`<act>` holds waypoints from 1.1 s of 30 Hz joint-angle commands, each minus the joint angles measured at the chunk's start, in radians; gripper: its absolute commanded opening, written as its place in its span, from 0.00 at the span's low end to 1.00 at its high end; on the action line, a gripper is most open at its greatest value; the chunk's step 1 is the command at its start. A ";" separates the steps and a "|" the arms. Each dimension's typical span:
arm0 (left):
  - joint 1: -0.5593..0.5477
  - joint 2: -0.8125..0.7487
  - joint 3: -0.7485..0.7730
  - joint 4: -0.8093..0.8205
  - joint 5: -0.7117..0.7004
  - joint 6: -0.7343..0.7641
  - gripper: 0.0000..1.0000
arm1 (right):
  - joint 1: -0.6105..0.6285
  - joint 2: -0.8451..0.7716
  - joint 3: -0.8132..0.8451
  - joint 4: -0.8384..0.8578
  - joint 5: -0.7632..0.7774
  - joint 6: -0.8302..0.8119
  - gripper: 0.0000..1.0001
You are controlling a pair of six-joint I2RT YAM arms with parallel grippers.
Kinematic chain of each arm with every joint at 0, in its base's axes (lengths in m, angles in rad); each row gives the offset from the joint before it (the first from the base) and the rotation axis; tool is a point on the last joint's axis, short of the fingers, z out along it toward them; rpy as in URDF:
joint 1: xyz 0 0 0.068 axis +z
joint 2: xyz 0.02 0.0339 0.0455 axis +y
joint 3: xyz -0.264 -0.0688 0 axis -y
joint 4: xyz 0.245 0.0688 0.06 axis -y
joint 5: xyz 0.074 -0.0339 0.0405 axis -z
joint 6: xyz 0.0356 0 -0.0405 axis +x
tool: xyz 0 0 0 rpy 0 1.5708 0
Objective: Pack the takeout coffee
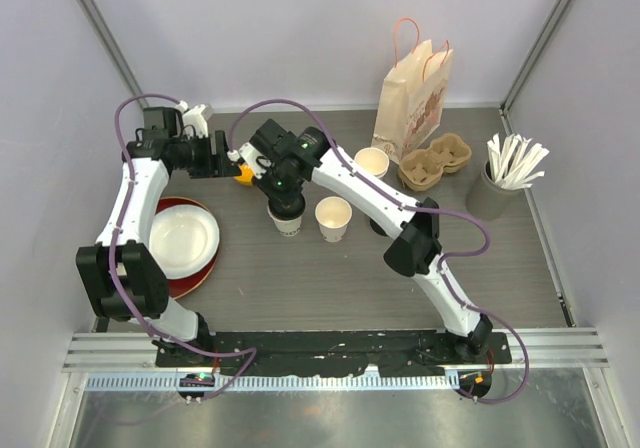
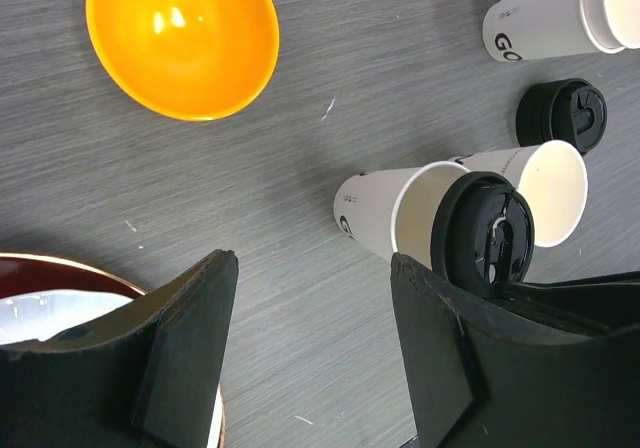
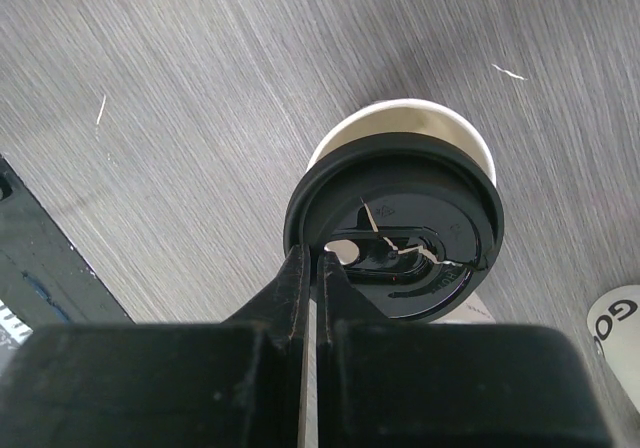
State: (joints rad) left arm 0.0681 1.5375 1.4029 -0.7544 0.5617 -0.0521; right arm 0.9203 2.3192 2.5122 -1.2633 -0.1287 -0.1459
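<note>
Three white paper cups stand on the grey table. My right gripper (image 3: 312,268) is shut on the rim of a cracked black lid (image 3: 400,238), held tilted and off-centre over the left cup (image 3: 404,116). From above, this cup shows below that gripper (image 1: 285,200). A second cup (image 1: 333,218) stands open to its right and a third cup (image 1: 371,162) further back. A loose black lid (image 2: 561,115) lies between them. My left gripper (image 2: 315,308) is open over bare table with nothing between its fingers, left of the lidded cup (image 2: 375,213).
An orange bowl (image 2: 182,38) sits by my left gripper (image 1: 232,161). A red plate (image 1: 200,278) carrying a white bowl lies at the left. A paper bag (image 1: 412,98), a pulp cup carrier (image 1: 435,160) and a grey holder of wrapped sticks (image 1: 497,196) stand at the back right.
</note>
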 commanded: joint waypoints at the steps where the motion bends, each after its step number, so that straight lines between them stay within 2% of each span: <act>1: 0.004 -0.023 -0.012 0.030 0.029 -0.015 0.67 | 0.003 0.020 0.054 -0.005 -0.011 -0.037 0.01; 25: -0.020 -0.013 -0.051 0.058 0.087 -0.057 0.67 | 0.002 0.066 0.042 0.012 -0.043 -0.069 0.01; 33: -0.042 -0.001 -0.045 0.055 0.084 -0.061 0.68 | 0.002 0.014 0.013 0.059 -0.054 -0.069 0.26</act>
State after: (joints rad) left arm 0.0349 1.5391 1.3483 -0.7296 0.6071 -0.1001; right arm 0.9207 2.3871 2.5320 -1.2499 -0.1661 -0.2073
